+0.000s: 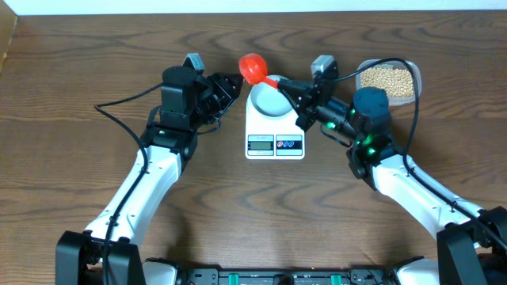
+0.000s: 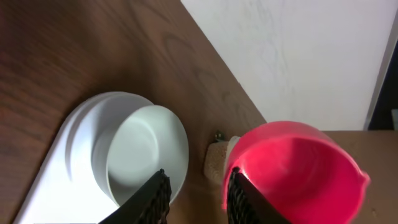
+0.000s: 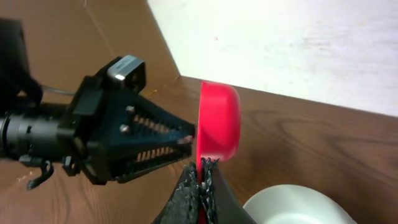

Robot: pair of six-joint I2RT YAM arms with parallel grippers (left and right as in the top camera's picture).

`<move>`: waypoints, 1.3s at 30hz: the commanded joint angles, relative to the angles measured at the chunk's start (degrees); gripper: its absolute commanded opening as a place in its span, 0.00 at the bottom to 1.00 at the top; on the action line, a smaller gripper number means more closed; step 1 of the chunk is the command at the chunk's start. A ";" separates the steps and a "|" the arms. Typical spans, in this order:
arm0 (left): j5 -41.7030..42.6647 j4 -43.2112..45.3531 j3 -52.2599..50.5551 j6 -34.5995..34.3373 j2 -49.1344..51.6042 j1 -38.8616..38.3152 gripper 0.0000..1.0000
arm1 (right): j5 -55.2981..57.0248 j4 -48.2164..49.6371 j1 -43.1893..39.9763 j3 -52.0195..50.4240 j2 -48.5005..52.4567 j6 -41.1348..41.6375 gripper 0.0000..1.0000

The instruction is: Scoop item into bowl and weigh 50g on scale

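Note:
The white scale point(image 1: 275, 134) lies mid-table with the pale bowl point(image 1: 269, 101) on it; the bowl looks empty in the left wrist view point(image 2: 146, 152). My right gripper point(image 1: 295, 87) is shut on the handle of a red scoop point(image 1: 253, 67), whose cup hangs just beyond the bowl's far left rim. In the right wrist view the cup point(image 3: 219, 121) stands on edge above my shut fingers point(image 3: 201, 167). The scoop's inside point(image 2: 292, 168) looks empty. My left gripper point(image 1: 230, 87) is open and empty, its tips point(image 2: 196, 186) just left of the scoop's cup. The beans point(image 1: 386, 79) fill a clear container at the back right.
The clear plastic container point(image 1: 414, 73) stands behind my right arm near the table's far edge. A white wall runs along the back of the table. Cables trail from both arms over the wood.

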 commanded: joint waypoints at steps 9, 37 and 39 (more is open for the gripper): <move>2.89 -4.68 1.33 29.51 -0.83 1.31 0.45 | -4.55 2.95 -9.53 1.03 0.37 6.34 0.01; -3.65 -24.46 1.33 58.84 -1.40 -0.37 0.84 | 1.57 12.39 -27.71 1.03 0.39 22.01 0.01; -3.67 -26.03 1.33 61.57 -1.40 -0.90 0.84 | 2.56 12.39 -27.69 1.03 0.39 20.83 0.01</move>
